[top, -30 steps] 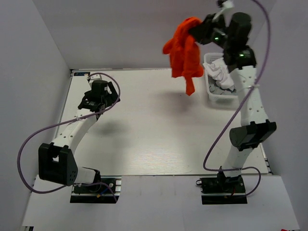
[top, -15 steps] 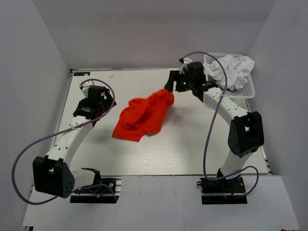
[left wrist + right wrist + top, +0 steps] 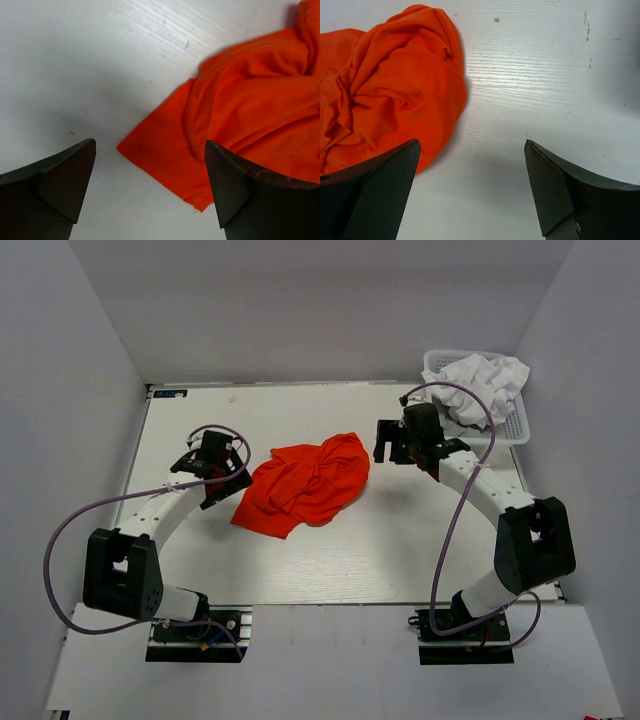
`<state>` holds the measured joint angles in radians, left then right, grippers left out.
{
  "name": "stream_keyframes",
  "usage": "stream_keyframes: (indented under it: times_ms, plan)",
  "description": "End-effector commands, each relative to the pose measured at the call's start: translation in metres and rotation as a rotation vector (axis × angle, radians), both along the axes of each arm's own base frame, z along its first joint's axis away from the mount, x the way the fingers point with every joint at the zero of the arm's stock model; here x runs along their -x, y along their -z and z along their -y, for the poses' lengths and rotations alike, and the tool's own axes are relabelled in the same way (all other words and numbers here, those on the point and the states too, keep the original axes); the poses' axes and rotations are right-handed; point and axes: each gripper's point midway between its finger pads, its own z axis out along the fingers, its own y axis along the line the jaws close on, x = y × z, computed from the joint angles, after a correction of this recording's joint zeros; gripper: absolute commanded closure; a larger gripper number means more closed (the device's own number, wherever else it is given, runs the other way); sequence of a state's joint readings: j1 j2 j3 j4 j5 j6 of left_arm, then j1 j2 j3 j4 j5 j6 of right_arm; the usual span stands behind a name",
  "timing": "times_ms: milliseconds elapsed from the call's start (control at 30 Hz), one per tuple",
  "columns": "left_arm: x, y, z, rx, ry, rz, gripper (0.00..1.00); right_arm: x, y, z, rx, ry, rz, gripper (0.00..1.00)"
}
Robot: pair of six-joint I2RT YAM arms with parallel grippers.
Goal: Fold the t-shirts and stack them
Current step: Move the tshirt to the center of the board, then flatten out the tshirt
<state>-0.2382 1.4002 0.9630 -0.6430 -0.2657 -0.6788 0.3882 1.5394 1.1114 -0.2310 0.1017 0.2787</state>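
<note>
Jaws of the left gripper (image 3: 150, 145) gape wide, holding nothing; a flat corner of the crumpled orange-red t-shirt (image 3: 250, 105) lies on the wood-grained white table (image 3: 100, 60) between them. Right gripper (image 3: 471, 142), equally spread and empty, hovers beside the shirt's soft, creased edge. White t-shirts (image 3: 482, 378) sit bunched in the lattice basket (image 3: 513, 426).

Top view: bright, even, diffuse overhead light. No glare on table (image 3: 300, 560). Soft grey shadows under left arm (image 3: 150, 515) and right arm (image 3: 480, 480). Orange-red t-shirt (image 3: 305, 485) saturated, folds legible. Walls dull grey toward frame corners. Focus sharp throughout.

Wrist views: table grain and cloth folds crisp in right, left slightly blurred. Left gripper (image 3: 150, 144) and right gripper (image 3: 472, 142) near-black, underexposed, little surface detail. Broad soft shadow at left of left wrist frame and at right of right wrist frame.
</note>
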Motion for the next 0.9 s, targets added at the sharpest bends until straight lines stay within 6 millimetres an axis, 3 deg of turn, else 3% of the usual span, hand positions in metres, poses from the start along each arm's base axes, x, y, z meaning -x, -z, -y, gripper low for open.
stream_keyframes:
  times_ms: [0,67,167,200,233,400,533,667,867]
  plan:
    - [0.016,-0.009,0.01,0.068,0.041,0.022,0.0,-0.003,-0.002,-0.001,-0.001,0.002,0.032,0.1]
    - [0.018,-0.02,0.018,0.113,0.075,0.076,0.0,-0.009,-0.005,-0.007,-0.006,-0.025,0.056,0.1]
    - [0.026,-0.014,0.027,0.162,0.108,0.068,0.0,-0.019,-0.011,-0.026,-0.023,-0.11,0.091,0.1]
    - [0.034,-0.002,0.03,0.182,0.123,0.038,0.0,-0.027,-0.021,-0.031,-0.021,-0.133,0.123,0.1]
    - [0.037,0.001,0.032,0.193,0.13,0.04,0.0,-0.031,-0.01,-0.038,0.008,-0.171,0.121,0.1]
    - [0.053,0.033,0.025,0.182,0.096,-0.016,0.03,-0.063,-0.01,-0.06,0.151,-0.326,0.21,0.1]
    - [0.045,0.04,0.024,0.171,0.088,0.013,0.03,-0.068,0.012,-0.091,0.217,-0.567,0.234,0.1]
    - [0.034,0.054,0.021,0.142,0.07,0.008,0.03,-0.065,0.011,-0.113,0.221,-0.685,0.25,0.1]
    - [0.024,0.083,0.025,0.13,0.068,-0.098,0.12,-0.087,0.032,-0.116,0.226,-0.597,0.202,0.1]
